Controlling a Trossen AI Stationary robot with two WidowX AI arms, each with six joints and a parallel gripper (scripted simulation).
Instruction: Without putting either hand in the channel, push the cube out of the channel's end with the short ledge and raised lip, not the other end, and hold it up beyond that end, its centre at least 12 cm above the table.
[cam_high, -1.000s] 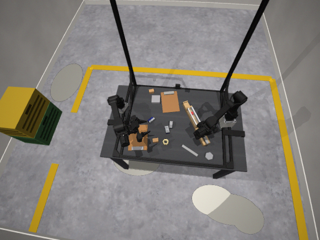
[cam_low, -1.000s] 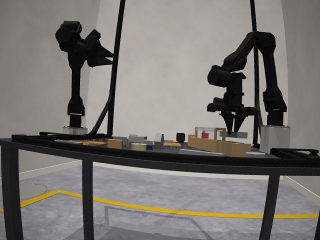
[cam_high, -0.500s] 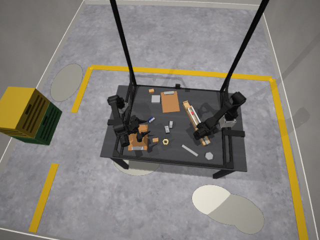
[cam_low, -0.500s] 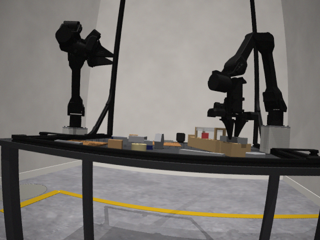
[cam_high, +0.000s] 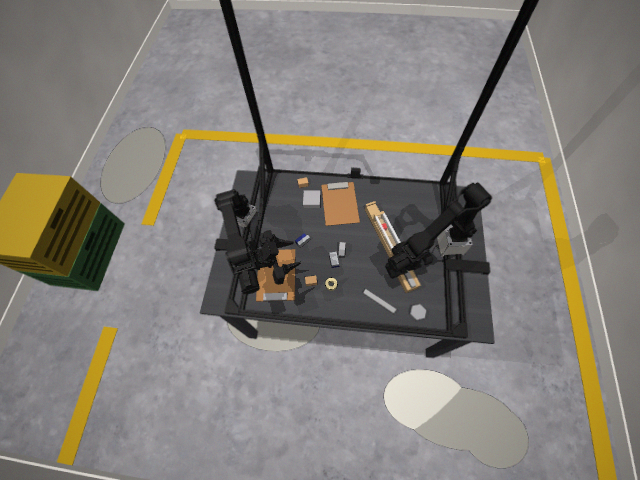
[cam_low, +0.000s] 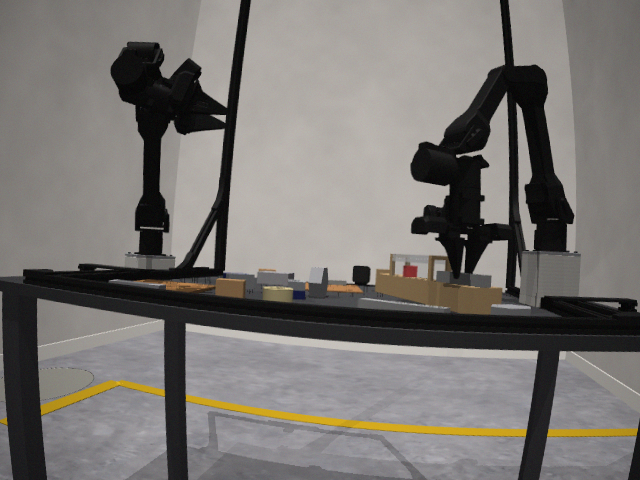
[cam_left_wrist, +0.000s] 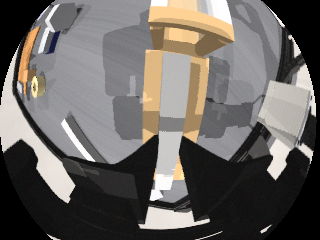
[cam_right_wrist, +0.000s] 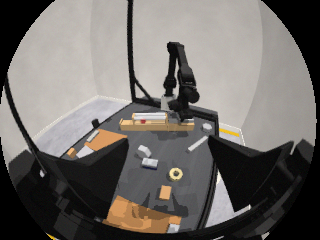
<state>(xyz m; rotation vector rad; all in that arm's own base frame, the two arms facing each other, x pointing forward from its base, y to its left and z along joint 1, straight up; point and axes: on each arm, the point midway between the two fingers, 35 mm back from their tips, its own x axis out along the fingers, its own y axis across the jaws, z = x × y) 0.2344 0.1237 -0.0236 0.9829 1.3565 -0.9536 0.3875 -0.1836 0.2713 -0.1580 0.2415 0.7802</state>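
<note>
The left arm (cam_high: 431, 227) (cam_low: 480, 118) (cam_right_wrist: 185, 75) and right arm (cam_high: 231, 222) (cam_low: 151, 170) are matte black, with slim, straight-sided links between chunky, rounded joints. A small pale marking on the left forearm (cam_low: 467, 135) is too small to read. The left fingers (cam_low: 453, 255) and right fingers (cam_high: 280, 241) (cam_low: 206, 105) are black, faceted wedges tapering to points. Both arms rise from boxy, light grey pedestals (cam_high: 454, 248) (cam_low: 528, 279) (cam_left_wrist: 285, 107) (cam_right_wrist: 166, 104), the left one finely lined.
</note>
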